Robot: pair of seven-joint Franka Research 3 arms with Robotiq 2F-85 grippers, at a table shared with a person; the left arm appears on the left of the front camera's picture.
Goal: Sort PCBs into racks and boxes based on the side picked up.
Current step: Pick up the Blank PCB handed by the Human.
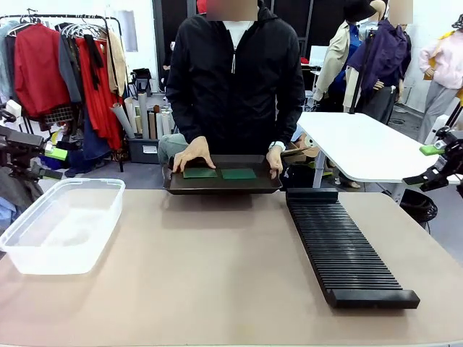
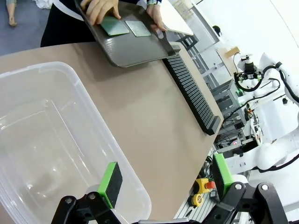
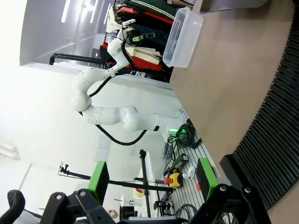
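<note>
Two green PCBs [image 1: 200, 173] [image 1: 239, 173] lie side by side in a dark flat tray [image 1: 221, 186] that the person holds at the table's far edge. One hand [image 1: 192, 153] rests on the left PCB [image 2: 114, 25]. The clear box [image 1: 61, 224] stands empty at the left. At the right lies the long black rack [image 1: 340, 246], its slots bare. My left gripper [image 1: 45, 163] hangs open past the table's left edge, above the box [image 2: 51, 140] in the left wrist view, with nothing between its pads [image 2: 110, 183]. Off the right edge, my right gripper [image 1: 427, 166] is open beside the rack [image 3: 275, 140].
The person's other hand [image 1: 275, 159] grips the tray's right rim. Bare tabletop [image 1: 217, 267] lies between box and rack. A white side table [image 1: 362, 148] stands behind at the right and a clothes rail [image 1: 65, 65] at the back left.
</note>
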